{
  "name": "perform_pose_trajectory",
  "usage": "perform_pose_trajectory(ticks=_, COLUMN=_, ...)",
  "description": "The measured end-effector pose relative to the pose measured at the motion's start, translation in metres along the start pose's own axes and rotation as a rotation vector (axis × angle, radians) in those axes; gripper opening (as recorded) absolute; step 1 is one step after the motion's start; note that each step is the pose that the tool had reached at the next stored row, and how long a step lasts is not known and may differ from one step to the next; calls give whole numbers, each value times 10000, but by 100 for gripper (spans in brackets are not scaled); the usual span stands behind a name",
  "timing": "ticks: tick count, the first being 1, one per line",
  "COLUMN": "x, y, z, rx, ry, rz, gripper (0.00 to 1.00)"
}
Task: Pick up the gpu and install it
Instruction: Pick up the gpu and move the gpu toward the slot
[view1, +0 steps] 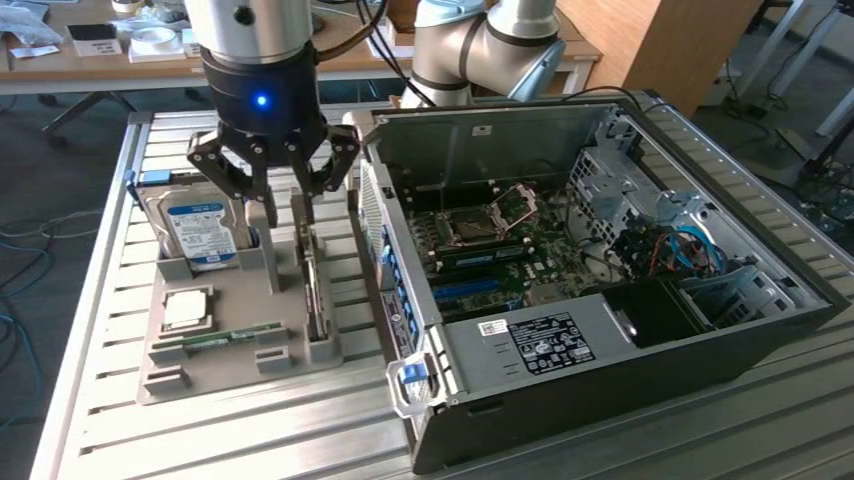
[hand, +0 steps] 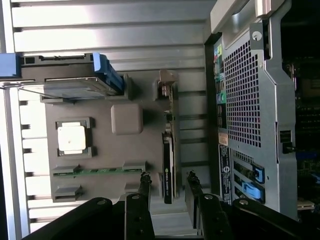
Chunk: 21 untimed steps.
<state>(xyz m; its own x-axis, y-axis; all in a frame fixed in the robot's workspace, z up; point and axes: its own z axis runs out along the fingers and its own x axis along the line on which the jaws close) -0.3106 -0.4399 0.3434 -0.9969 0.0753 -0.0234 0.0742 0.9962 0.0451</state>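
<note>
While the gripper (view1: 283, 208) hung open over the grey holder (view1: 234, 290), the gpu (view1: 315, 290) stood on edge directly beneath it.

Its two fingers (hand: 145, 184) were spread, one on each flat side of the card, with a gap visible on both sides, so nothing was grasped (the gripper's arm was already lined up with its target). The gpu sat in the holder's slot along the edge nearest the computer case (view1: 601, 250). Its long axis ran along that edge, parallel to the case's rear wall and square to the line between the fingers. The gripper straddled one end of the card, not its middle. Further across the holder, away from the case, lay the memory stick (view1: 220, 338) and the processor (view1: 184, 308). The hard drive (view1: 198, 232) stood upright at the holder's far corner.
</note>
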Motion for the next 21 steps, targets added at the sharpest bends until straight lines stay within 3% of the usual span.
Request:
perform_pose_trajectory(ticks=11, x=4, y=-8, z=175, rx=1, ry=1, rz=0, gripper=42)
perform_pose_trajectory(ticks=21, x=5, y=-11, z=237, rx=1, ry=1, rz=0, gripper=42)
